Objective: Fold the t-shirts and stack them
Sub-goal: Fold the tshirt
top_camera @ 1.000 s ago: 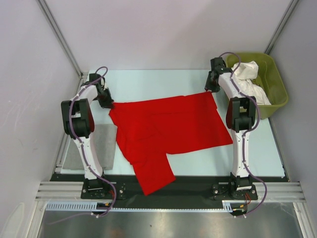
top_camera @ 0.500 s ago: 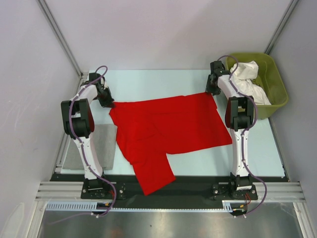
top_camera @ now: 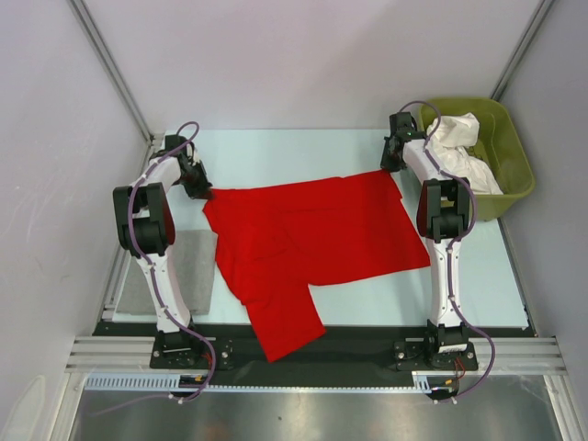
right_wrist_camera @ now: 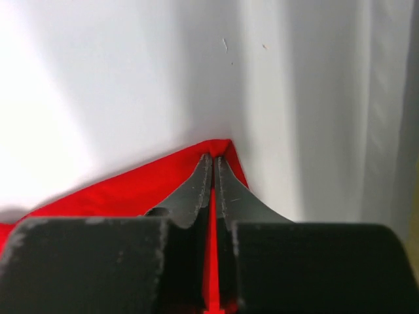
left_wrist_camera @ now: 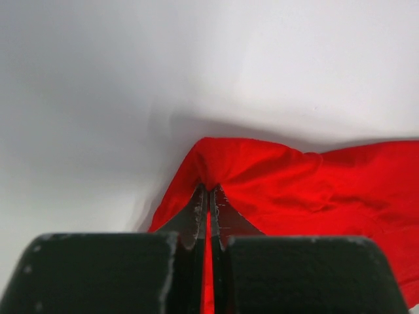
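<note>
So, you have the pale table [top_camera: 294,152] with the red t-shirt [top_camera: 312,239] spread flat across its middle, one sleeve trailing toward 6 o'clock over the dark near edge. At 2 o'clock sits the green tub [top_camera: 514,197], holding the crumpled white t-shirts [top_camera: 459,147]. The grey pad [top_camera: 188,266] lies at 8 o'clock, just beside the red cloth. Your left claw [left_wrist_camera: 209,190] is pressed together, pinching the red t-shirt's 10 o'clock corner. Your right claw [right_wrist_camera: 214,157] pinches its 1 o'clock corner likewise.

Overhead camera looks down on the table [top_camera: 276,152]; wrist cameras closely face red t-shirt [top_camera: 312,234] corners.
</note>
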Robot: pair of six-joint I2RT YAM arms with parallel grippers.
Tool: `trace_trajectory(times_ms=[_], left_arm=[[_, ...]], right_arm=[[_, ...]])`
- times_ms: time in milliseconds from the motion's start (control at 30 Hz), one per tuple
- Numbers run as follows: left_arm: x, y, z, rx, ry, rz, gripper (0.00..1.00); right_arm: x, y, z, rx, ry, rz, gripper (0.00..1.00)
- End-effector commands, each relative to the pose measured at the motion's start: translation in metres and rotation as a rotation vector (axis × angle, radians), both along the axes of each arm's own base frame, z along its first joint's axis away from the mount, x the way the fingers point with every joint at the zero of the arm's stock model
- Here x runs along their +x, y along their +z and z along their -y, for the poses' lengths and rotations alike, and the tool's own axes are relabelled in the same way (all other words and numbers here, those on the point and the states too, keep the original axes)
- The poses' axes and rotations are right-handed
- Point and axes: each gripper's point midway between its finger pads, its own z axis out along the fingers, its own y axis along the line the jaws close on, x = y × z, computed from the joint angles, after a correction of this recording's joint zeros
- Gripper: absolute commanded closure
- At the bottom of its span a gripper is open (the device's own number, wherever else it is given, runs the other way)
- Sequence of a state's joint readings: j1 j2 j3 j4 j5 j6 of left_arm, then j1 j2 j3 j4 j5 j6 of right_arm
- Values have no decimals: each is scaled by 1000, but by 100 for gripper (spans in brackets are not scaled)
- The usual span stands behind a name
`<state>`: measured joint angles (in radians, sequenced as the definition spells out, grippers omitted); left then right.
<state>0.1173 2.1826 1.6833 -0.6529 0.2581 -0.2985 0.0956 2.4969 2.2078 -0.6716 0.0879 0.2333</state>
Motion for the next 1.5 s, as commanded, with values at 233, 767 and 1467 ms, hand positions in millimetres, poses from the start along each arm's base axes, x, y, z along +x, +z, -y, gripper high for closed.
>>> trace_trajectory(times_ms=[233, 767, 1467], left_arm=[[16, 23, -8, 13, 29, 79, 100], [77, 49, 15, -45, 21, 243, 100], [-14, 149, 14, 291, 114, 279, 40]], right_arm=[[26, 34, 49, -119, -168, 125, 100], [68, 49, 54, -65, -214, 293, 100], [34, 155, -3, -122, -97, 350, 40]])
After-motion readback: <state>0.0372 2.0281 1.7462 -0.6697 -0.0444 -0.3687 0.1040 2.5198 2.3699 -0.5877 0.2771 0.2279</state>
